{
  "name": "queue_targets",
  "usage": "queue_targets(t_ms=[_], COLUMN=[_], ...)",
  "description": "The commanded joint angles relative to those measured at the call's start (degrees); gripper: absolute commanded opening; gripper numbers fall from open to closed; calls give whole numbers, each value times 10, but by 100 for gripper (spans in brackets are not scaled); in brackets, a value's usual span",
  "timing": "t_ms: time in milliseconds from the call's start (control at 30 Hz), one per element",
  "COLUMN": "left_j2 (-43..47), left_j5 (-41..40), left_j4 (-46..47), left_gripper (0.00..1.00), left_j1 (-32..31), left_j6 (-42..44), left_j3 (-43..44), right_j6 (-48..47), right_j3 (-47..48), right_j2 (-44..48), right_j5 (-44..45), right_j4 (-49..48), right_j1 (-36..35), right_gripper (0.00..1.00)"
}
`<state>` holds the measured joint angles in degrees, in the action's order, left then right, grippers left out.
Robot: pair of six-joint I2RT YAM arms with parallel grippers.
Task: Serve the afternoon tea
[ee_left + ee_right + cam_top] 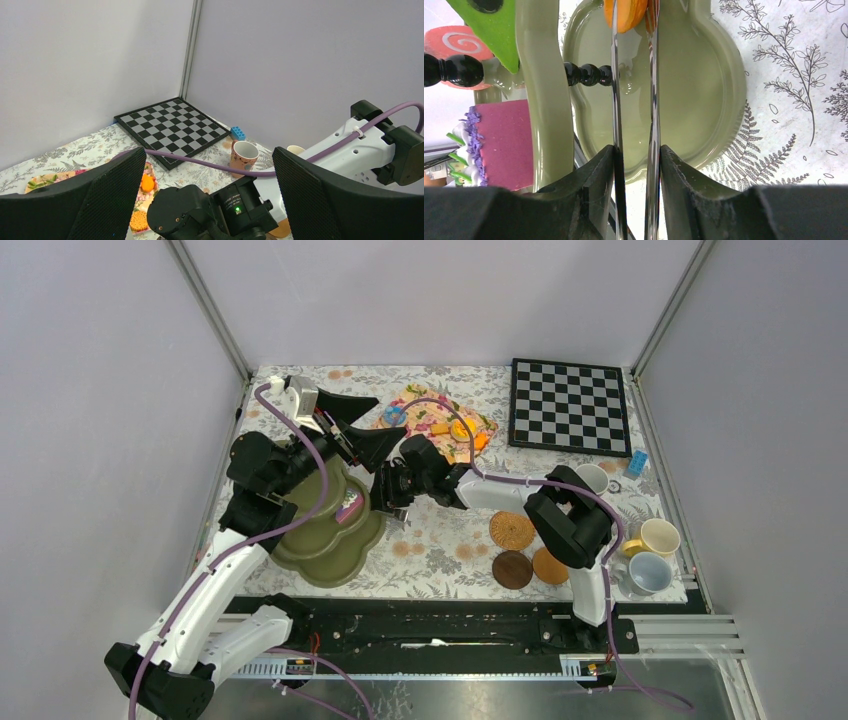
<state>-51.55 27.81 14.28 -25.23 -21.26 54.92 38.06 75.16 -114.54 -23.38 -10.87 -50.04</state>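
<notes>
The orange pastry, top of the right wrist view, is pinched in the metal tongs over a tray of the green stand. The right gripper is clamped on the tongs. This looks like the placing step; the next move calls for easing that squeeze. The top view shows the mugs and coasters, lower right. The left gripper gapes empty.

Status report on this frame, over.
Left gripper open, empty. Right gripper clamps tongs pinching orange pastry over stand tier. Tier beneath bare.
</notes>
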Motion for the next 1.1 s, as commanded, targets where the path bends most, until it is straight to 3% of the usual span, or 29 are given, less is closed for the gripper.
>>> queue_targets(t_ms=[0,400,733,900,1067], left_j2=[5,8,8,8,8], left_j5=[12,11,11,11,12], left_j4=[31,30,29,29,29], left_gripper=[99,99,99,99,99], left_j1=[-3,-3,-6,-7,-8], left_j6=[-2,-1,0,0,-1], left_j3=[5,5,5,5,5], right_j6=[-14,-21,-27,-38,-51], right_j3=[19,-38,-109,-156,-218], right_j2=[9,78,151,208,288], right_j5=[13,26,37,51,57], right_j4=[2,7,12,27,42], right_j1=[-3,-2,16,47,124], right_gripper=[44,51,46,44,43])
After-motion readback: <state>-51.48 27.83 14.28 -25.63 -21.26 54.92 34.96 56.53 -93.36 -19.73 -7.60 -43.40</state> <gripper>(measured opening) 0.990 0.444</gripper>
